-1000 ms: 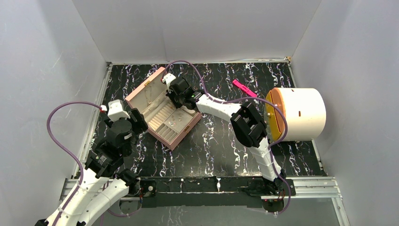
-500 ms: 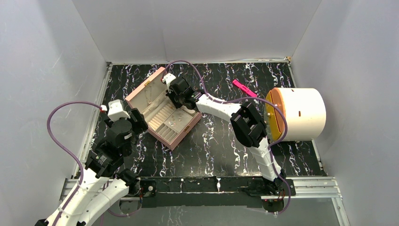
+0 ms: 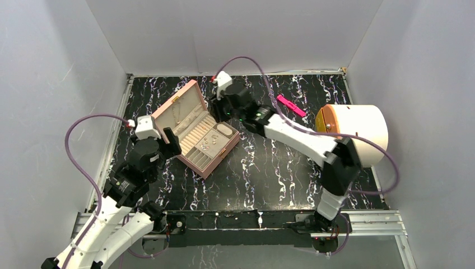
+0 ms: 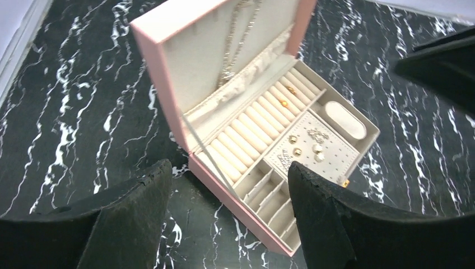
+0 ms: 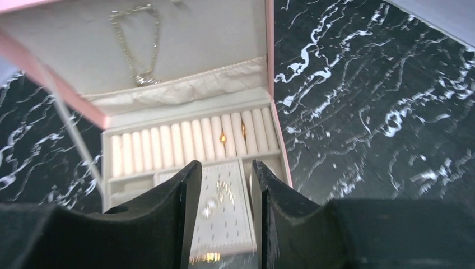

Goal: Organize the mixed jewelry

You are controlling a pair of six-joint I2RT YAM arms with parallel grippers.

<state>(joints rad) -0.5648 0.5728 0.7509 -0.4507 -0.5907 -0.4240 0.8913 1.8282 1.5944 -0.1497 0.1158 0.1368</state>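
Observation:
The pink box [image 3: 205,167] lies open left of centre, its lid [image 4: 224,50] raised. Of the mixed jewelry, gold rings [image 4: 284,103] sit in the ring rolls and small studs [image 4: 305,147] rest on the perforated pad. The right wrist view shows the same rings [image 5: 223,137] and studs [image 5: 210,208]. My right gripper [image 3: 219,112] hovers above the box's back right corner. Its jaws [image 5: 224,168] are open with nothing between them. My left gripper [image 3: 171,144] stands wide open at the box's near left side, its fingertips [image 4: 162,174] apart and empty.
A thin chain [image 5: 137,45] hangs inside the lid. A bright pink flat bar [image 3: 291,105] lies at the back right. A white cylinder with an orange face [image 3: 355,134] lies on its side at the right edge. Grey walls enclose the marbled table.
My right gripper has opened and drawn back from inside the box toward the back right. The left arm has shifted slightly toward the box.

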